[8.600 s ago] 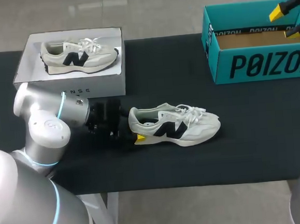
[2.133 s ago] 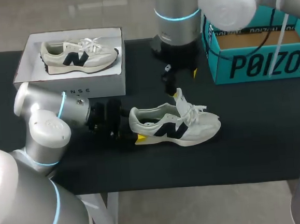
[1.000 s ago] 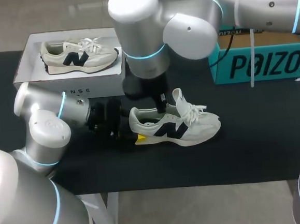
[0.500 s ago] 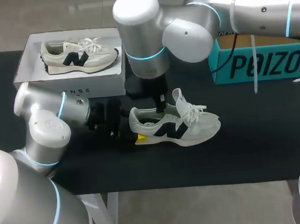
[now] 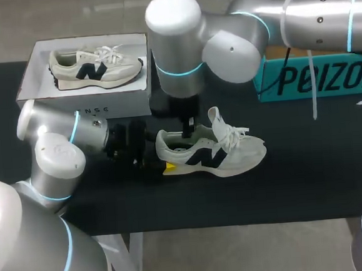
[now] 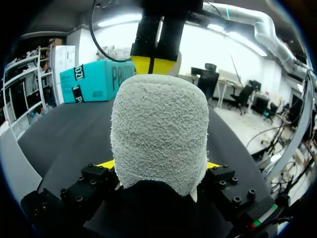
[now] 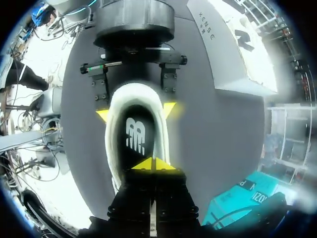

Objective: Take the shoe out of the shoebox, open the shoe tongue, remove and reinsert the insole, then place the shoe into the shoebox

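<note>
Two shoes are in view; the task's shoe [image 5: 210, 152] stands on its sole around the middle of the table [image 5: 308, 163], somewhat nearer the front edge, with its heel toward the left edge and its toe toward the right; its tongue [image 5: 216, 117] is pulled up and stands above the laces. The left pincer [image 5: 162, 157] lies low on the table and is clamped on the heel; the left wrist view shows a yellow tip pressed against each side of the grey heel. The right arm comes in from the right edge, crosses past the middle and points straight down; the right pincer [image 5: 187, 130] is inside the shoe's opening just behind the tongue, its yellow tips pressed together above the dark insole [image 7: 133, 114]; whether anything is pinched between them I cannot tell. The second shoe [image 5: 94, 67] stands on its sole in a white shoebox [image 5: 112, 100] at the far left corner; a teal shoebox [image 5: 314, 75] stands at the far right corner, partly behind the right arm.
</note>
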Controlling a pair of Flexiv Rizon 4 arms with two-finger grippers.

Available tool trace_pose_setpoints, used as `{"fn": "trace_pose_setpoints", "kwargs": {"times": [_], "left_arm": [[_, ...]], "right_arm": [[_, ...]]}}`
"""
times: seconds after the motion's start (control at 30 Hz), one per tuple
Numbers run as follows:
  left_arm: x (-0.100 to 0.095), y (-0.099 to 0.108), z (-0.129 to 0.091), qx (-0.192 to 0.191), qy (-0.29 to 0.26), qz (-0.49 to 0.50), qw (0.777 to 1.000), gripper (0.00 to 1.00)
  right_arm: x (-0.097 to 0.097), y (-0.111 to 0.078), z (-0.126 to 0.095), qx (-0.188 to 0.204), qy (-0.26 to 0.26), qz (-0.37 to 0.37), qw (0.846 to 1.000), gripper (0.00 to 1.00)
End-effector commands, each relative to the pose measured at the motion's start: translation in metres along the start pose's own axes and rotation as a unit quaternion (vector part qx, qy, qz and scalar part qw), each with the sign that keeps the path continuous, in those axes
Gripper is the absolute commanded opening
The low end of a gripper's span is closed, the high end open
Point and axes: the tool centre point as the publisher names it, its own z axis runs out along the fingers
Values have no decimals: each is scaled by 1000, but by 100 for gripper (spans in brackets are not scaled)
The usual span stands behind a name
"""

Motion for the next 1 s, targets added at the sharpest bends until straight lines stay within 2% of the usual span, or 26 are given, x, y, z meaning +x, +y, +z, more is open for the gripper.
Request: {"fn": "trace_pose_setpoints", "kwargs": {"times": [0.03, 0.53, 0.8, 0.83, 1.0], "left_arm": [[1, 3, 4, 1, -2, 0, 1000, 0], [1, 3, 4, 1, -2, 0, 1000, 0], [1, 3, 4, 1, -2, 0, 1000, 0], [1, 3, 4, 1, -2, 0, 1000, 0], [1, 3, 4, 1, -2, 0, 1000, 0]], "right_arm": [[4, -10, 27, -43, -4, 4, 999, 0], [5, -29, 49, -10, 39, -1, 999, 0], [-5, -24, 68, -10, 51, 15, 999, 0], [-5, -23, 68, -11, 50, 15, 999, 8], [-6, -17, 70, -10, 56, 8, 998, 32]]}}
